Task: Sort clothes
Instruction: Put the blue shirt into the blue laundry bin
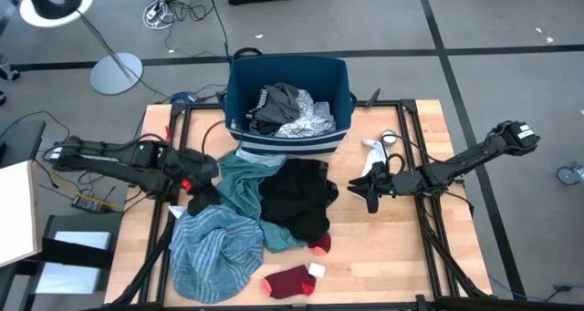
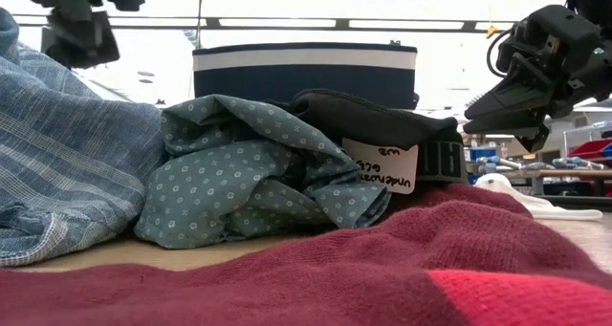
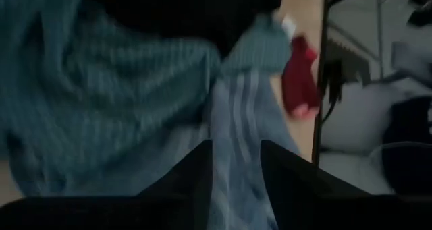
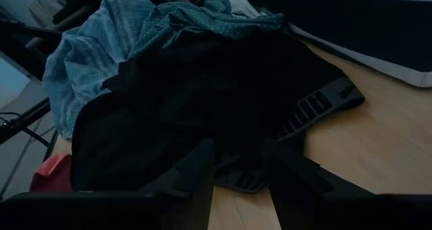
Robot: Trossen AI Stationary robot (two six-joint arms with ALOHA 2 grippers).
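Observation:
A heap of clothes lies on the wooden table in front of the navy bin (image 1: 287,133): a teal dotted garment (image 1: 245,179), a light blue striped one (image 1: 214,247), a black one (image 1: 297,200) and two red socks (image 1: 290,282) (image 1: 319,245). More clothes (image 1: 287,108) lie inside the bin. My left gripper (image 1: 203,200) hangs open above the heap's left side, over the light blue striped cloth (image 3: 236,115). My right gripper (image 1: 365,194) stands open to the right of the black garment, its fingers pointing at the waistband edge (image 4: 317,108), apart from it.
A white item (image 1: 374,149) lies on the table near the right gripper, beside the bin's right corner. Black frame rails (image 1: 411,165) run along the table's sides. Bare wood shows at the near right (image 1: 392,256).

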